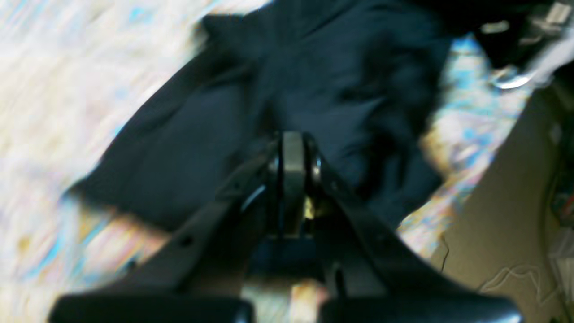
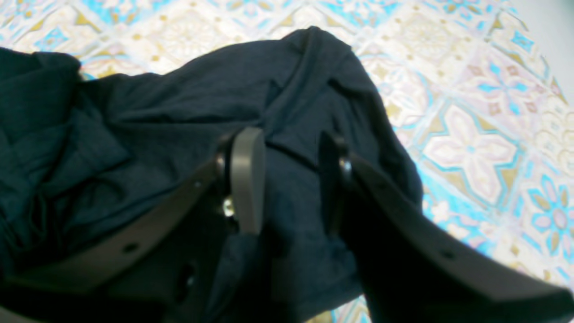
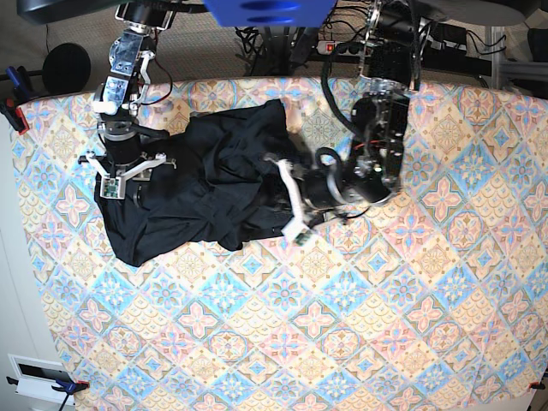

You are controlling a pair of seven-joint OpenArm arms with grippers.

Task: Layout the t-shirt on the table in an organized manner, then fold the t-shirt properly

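Your t-shirt (image 3: 201,184) lies crumpled on the far left part of the tabletop (image 3: 360,317) in the base view, a dark heap of folds with one edge reaching toward the back rim and a broader flap spread toward the near left. It is plain black: you can read no print, label or brand on the cloth in any view, and the left wrist view is too blurred to show fine detail anyway.

Your right hand (image 2: 287,179) sits over the shirt's left side, and in its wrist view the two fingers stand apart with dark fabric lying on the table below them. The cloth is not gripped there.

Your left hand (image 1: 293,157) is at the shirt's right edge, its fingers pressed together; the wrist view shows the closed tips well above the black cloth, but the blur hides whether any fabric is pinched.

Around the shirt, the tabletop shows its blue, pink and yellow diamond tiles with floral medallions. Beyond the back edge you see cables (image 3: 342,34) and the arms' mounts.
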